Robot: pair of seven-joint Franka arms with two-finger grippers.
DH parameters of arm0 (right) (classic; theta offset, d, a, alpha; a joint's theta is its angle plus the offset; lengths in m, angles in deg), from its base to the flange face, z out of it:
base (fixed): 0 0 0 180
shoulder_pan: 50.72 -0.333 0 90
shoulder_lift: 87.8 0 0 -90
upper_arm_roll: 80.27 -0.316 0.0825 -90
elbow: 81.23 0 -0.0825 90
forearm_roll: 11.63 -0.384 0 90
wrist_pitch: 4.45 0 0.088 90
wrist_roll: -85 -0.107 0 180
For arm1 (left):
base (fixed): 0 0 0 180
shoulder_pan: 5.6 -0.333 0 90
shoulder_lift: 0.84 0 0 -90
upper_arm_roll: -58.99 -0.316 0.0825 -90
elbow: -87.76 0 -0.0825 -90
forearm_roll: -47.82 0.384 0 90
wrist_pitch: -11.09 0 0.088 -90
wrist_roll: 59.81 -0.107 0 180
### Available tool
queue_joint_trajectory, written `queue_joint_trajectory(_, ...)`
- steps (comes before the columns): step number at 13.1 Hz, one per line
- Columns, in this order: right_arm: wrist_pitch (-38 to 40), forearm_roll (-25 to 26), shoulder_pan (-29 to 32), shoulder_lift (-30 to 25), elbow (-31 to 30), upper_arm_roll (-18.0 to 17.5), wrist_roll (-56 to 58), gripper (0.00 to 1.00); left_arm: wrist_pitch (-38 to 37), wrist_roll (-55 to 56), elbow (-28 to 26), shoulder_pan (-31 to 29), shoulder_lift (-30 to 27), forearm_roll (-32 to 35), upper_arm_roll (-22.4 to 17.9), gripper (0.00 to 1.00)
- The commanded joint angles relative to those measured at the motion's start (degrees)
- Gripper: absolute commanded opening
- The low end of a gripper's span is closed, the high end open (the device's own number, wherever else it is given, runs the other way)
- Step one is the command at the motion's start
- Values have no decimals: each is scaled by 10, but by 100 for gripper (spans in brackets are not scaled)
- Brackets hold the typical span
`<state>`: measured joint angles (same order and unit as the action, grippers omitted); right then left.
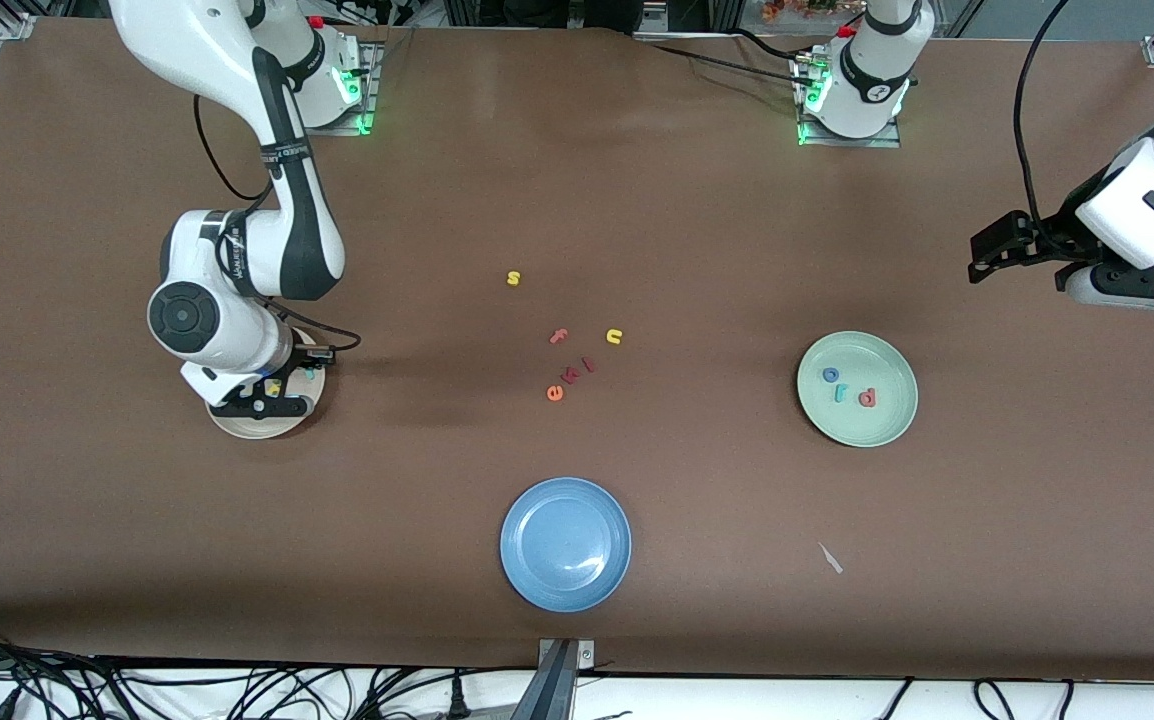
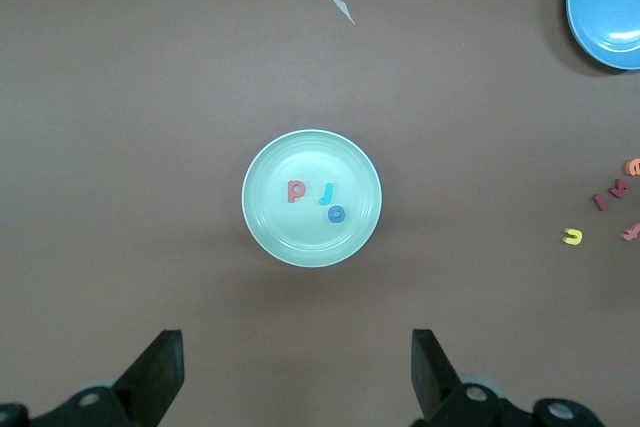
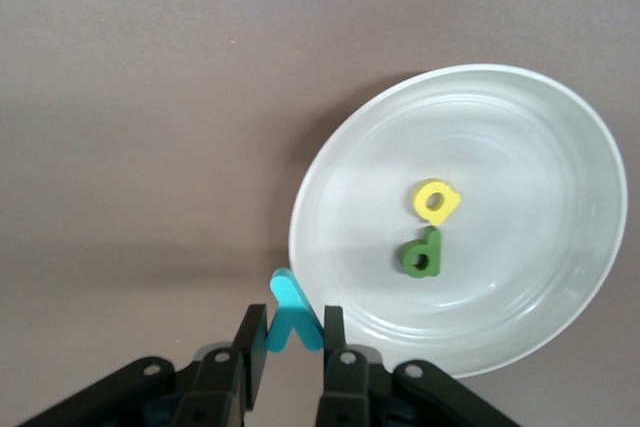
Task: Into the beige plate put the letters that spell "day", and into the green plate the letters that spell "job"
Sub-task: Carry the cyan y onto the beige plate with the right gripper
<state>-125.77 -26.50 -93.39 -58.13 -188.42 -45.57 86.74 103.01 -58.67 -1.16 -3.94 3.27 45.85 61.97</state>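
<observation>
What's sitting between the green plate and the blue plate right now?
Only a small pale scrap on bare tabletop lies between the green plate and the blue plate; both the front and left wrist views show it.

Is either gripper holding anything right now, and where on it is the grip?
The right gripper pinches the teal "y" by its lower end, over the beige plate. The left gripper is open, holding nothing.
</observation>
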Motion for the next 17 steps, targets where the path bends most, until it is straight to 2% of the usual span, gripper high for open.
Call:
queue_joint_trajectory(1, -57, 7, -3, -26, -52, 11, 63, 11, -4, -11, 13, -2, 5, 6, 0, 100)
queue_joint_trajectory(7, -201, -1, -1, -52, -144, 18, 135, 11, -4, -11, 13, -3, 5, 6, 0, 100)
queue_joint_trajectory(10, -216, -9, 2, -53, -152, 19, 159, 12, -4, -11, 13, -2, 5, 6, 1, 100)
queue_joint_trajectory(11, -215, -11, 2, -52, -152, 18, 159, 16, -4, -11, 13, -2, 5, 6, 0, 100)
queue_joint_trajectory(12, -210, -11, 3, -51, -150, 19, 158, 45, -4, -11, 13, -2, 5, 6, 1, 100)
queue_joint_trajectory(13, -210, -11, 4, -49, -149, 18, 152, 89, -4, -11, 13, -2, 5, 6, 0, 100)
queue_joint_trajectory(14, -208, -11, 4, -50, -146, 18, 153, 100, -4, -11, 13, -2, 5, 6, 1, 100)
queue_joint_trajectory(17, -181, -11, 3, -52, -132, 17, 144, 100, -4, -11, 13, -2, 5, 6, 1, 100)
